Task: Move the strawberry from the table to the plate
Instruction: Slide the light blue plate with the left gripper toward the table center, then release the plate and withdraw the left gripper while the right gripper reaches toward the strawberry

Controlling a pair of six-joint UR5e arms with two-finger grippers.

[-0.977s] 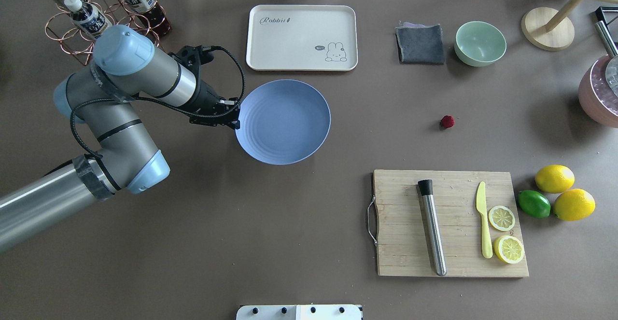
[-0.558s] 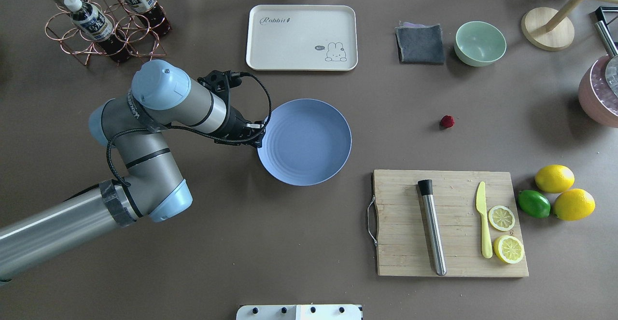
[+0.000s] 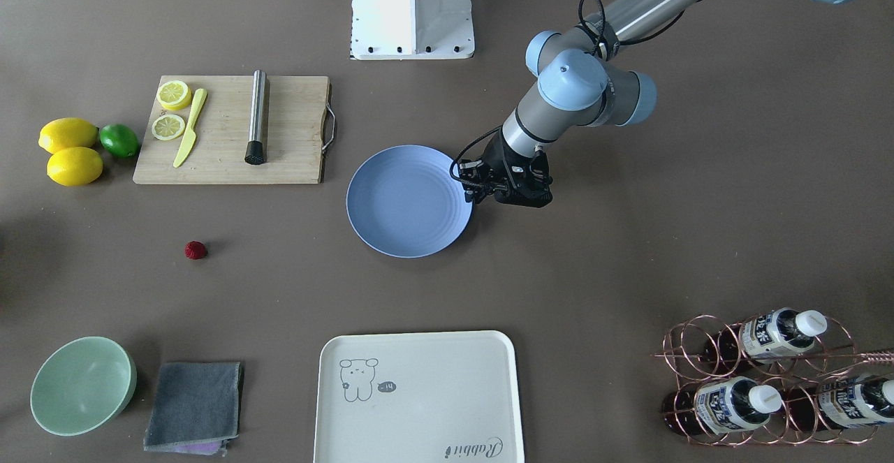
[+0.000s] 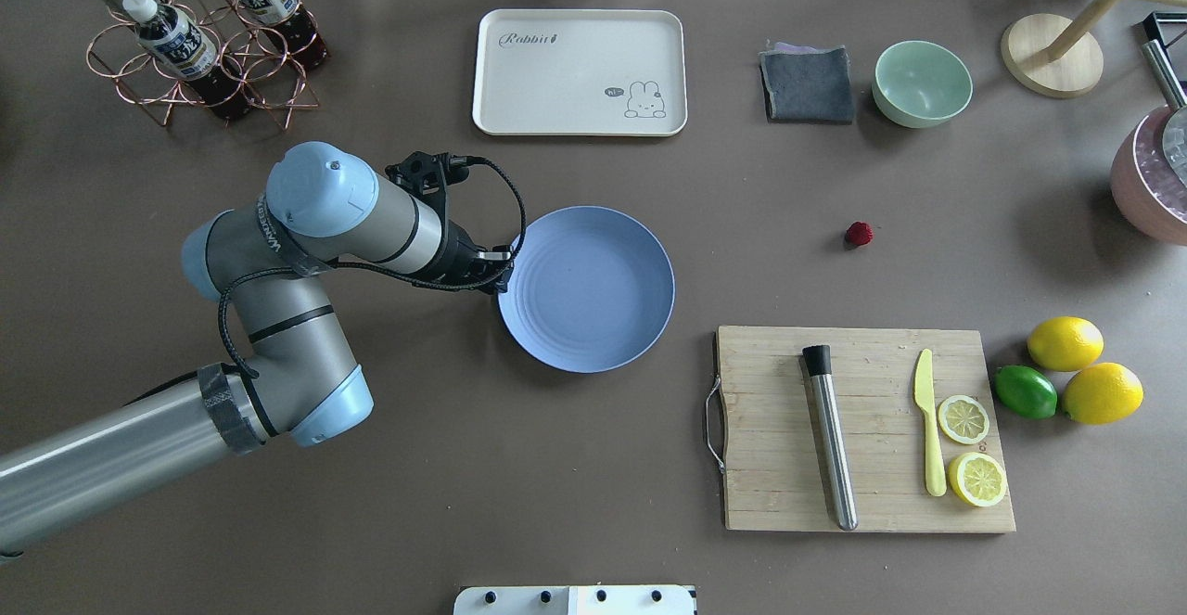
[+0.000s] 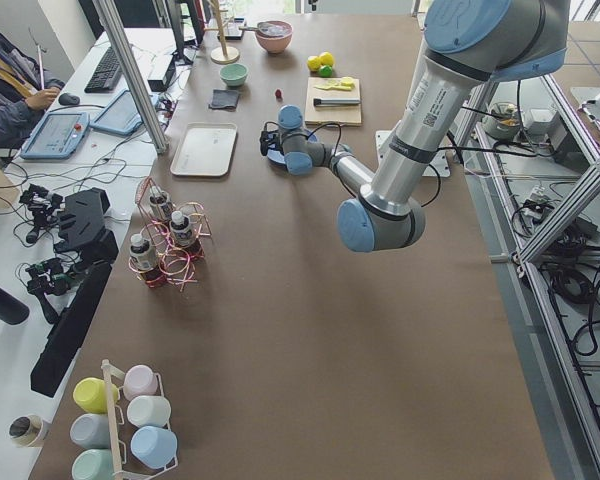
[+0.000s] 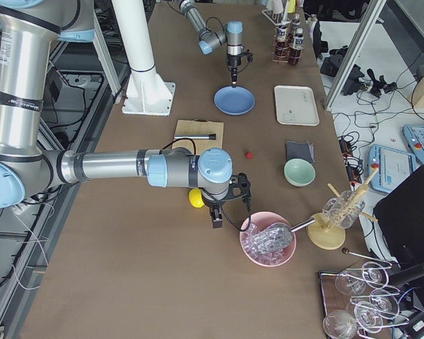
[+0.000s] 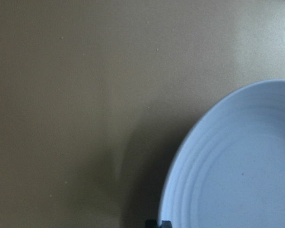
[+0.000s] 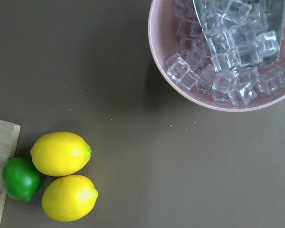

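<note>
Strawberry (image 4: 859,234) lay on the bare table (image 4: 556,485), right of the plate (image 4: 593,290) and well apart from it. It sat just past the far edge of the wooden cutting board (image 4: 770,467), with the mint-green bowl (image 4: 923,83) and a folded grey cloth (image 4: 807,84) farther back. Nothing touched the berry.

The left gripper (image 4: 501,276) was at the left rim of the light-blue plate, its fingers closed together on that rim. In the left wrist view a dark fingertip showed at the bottom edge, right against the rim. The plate lay near the middle of the table, nearer than the cream tray (image 4: 580,72) and left of the board's handle.

The right gripper (image 6: 216,219) hung high over the far right end of the table, between the pink bowl of ice (image 8: 156,61) and the two lemons (image 8: 61,153) with the lime (image 8: 21,179) beside them. It showed only in the right side view, so I cannot tell whether its fingers were apart or together. It was well apart from the strawberry.
</note>
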